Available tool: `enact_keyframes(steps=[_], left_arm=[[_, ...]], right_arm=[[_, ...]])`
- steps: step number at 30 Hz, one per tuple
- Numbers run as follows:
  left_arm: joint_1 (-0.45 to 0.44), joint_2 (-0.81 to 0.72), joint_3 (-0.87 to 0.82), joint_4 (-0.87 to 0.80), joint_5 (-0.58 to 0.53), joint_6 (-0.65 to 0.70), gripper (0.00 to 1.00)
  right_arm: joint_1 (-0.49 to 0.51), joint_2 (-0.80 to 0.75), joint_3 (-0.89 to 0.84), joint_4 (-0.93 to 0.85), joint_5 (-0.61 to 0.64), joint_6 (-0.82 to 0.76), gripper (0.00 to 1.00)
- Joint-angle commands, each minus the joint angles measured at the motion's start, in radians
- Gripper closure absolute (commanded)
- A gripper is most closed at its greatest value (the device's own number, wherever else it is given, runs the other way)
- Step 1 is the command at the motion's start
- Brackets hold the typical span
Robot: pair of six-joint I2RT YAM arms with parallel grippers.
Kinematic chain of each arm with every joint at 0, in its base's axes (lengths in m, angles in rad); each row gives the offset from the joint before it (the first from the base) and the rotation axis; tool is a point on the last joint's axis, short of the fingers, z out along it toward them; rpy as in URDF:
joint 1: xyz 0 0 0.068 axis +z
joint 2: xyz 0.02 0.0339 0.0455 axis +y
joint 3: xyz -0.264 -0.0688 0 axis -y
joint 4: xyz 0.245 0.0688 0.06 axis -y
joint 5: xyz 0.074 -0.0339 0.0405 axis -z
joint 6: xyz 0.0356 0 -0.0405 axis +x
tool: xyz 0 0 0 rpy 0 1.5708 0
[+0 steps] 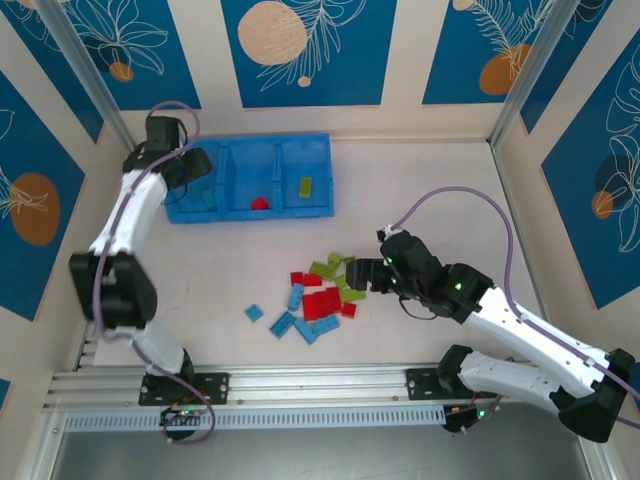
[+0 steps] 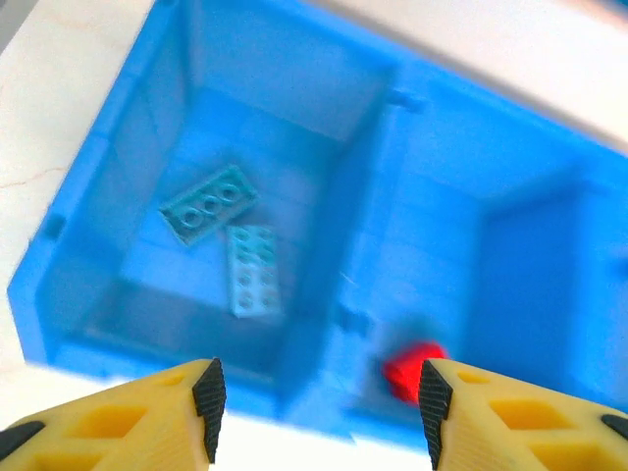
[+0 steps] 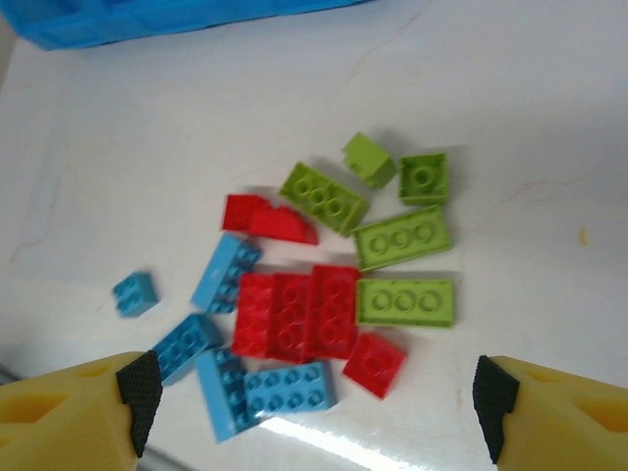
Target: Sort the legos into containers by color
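Legos (image 1: 322, 292) lie in a loose heap on the table (image 3: 530, 118), just below and ahead of our right gripper (image 3: 314, 407), whose jaws stand wide apart with nothing between them. They are hard, glossy, studded plastic: light, stiff and not fragile. We judge the smooth flanks likely to slip or skate on the pale tabletop if pinched off-centre. The best hold is across the two long flat sides, low down, studs up.

The lime-green bricks (image 3: 404, 300), off to the right of that hand's centre line, have gaps around them and look easiest to take. The three red bricks side by side are crowded by blue bricks (image 3: 289, 388) on their near side.

Our left gripper (image 2: 319, 397) hangs over the blue tray (image 2: 69, 285), jaws apart and empty. Beyond its left finger two bluish bricks (image 2: 253, 270) rest in one compartment, and a red brick (image 2: 407, 368) sits in the next, close to its right finger.
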Motion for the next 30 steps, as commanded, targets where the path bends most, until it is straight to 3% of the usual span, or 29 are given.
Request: enact_keyframes(steps=[1,6,10,13,17,27,30], left_arm=[[-0.159,-0.251,-0.117,0.036,0.11,0.029,0.44],[-0.426,-0.459,-0.214,-0.121,0.076,0.134,0.44],[-0.537,-0.476,-0.147,-0.352,0.07,0.255,0.39],[-0.541,-0.484,-0.182,-0.376,0.111,0.359,0.37],[-0.54,-0.511,-0.291,-0.271,0.119,0.372,0.35],[-0.537,-0.558,-0.383,-0.247,0.058,0.388,0.26],[-0.536,-0.543,-0.375,-0.256,0.043,0.395,0.25]], right_arm=[[-0.064,0.059,-0.014,0.019,0.029,-0.045,0.12],[-0.201,0.199,-0.016,0.119,-0.124,-0.114,0.11],[-0.266,0.358,0.011,0.193,-0.218,-0.149,0.12],[-0.279,0.472,0.031,0.252,-0.248,-0.154,0.19],[-0.277,0.611,0.051,0.315,-0.284,-0.139,0.24],[-0.25,0.808,0.101,0.335,-0.183,-0.163,0.36],[-0.235,0.844,0.128,0.323,-0.132,-0.181,0.43]])
